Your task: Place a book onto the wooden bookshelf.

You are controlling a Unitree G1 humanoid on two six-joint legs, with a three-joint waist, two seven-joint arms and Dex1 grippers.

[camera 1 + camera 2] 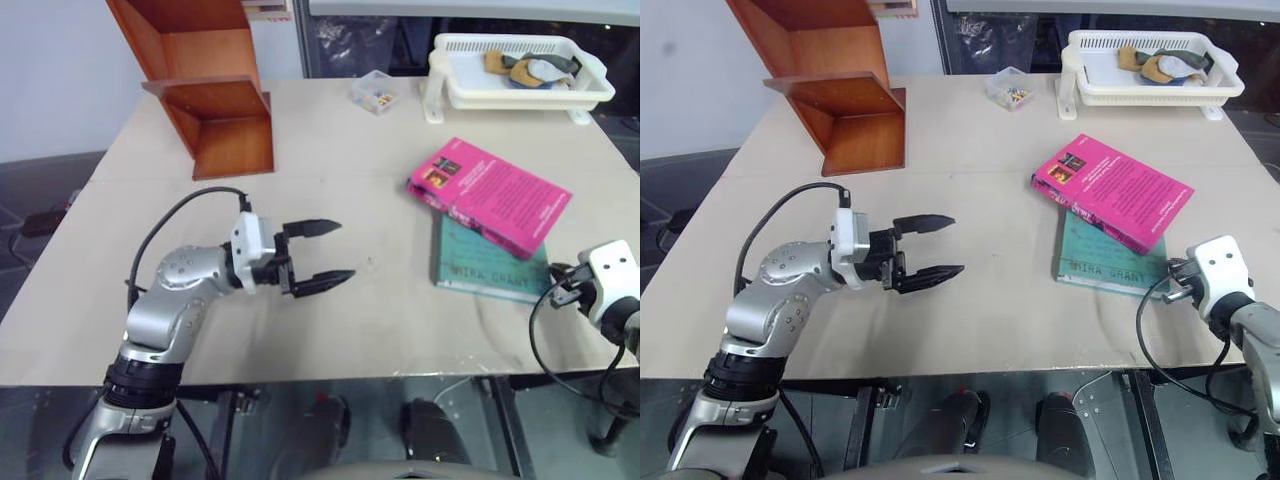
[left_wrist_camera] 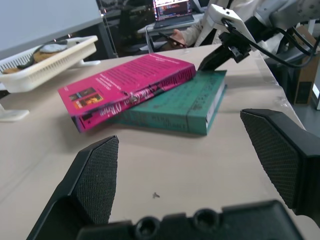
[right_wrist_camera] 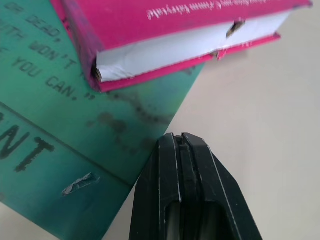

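The wooden bookshelf [image 1: 205, 95] is seen at the far left of the beige counter [image 1: 330, 320], its compartments open and nothing set on them. The left end effector [image 1: 318, 251] is held level above the counter's near left part, pointed toward the books, its two black fingers spread wide with nothing between them. A small clear box [image 1: 375, 92] with tiny coloured bits inside is placed toward the far edge, between the bookshelf and a white basket [image 1: 520, 88]; some crumpled cloth-like items are lying in the basket, at the far right corner. The pink book [image 1: 488, 194] is lying flat on the right half of the counter, well apart from the bookshelf, resting slantwise over the far part of a teal book [image 1: 485, 264], so that one pink corner overhangs the counter. In the left wrist view the pink book [image 2: 127, 89] is shown stacked on the teal one with its spine facing that camera. The right end effector [image 3: 184, 150] is positioned at the near right corner of the teal book, its fingers pressed fully together and gripping nothing; whether the tips touch the teal cover cannot be told. The pink book's page edge is seen just beyond them.
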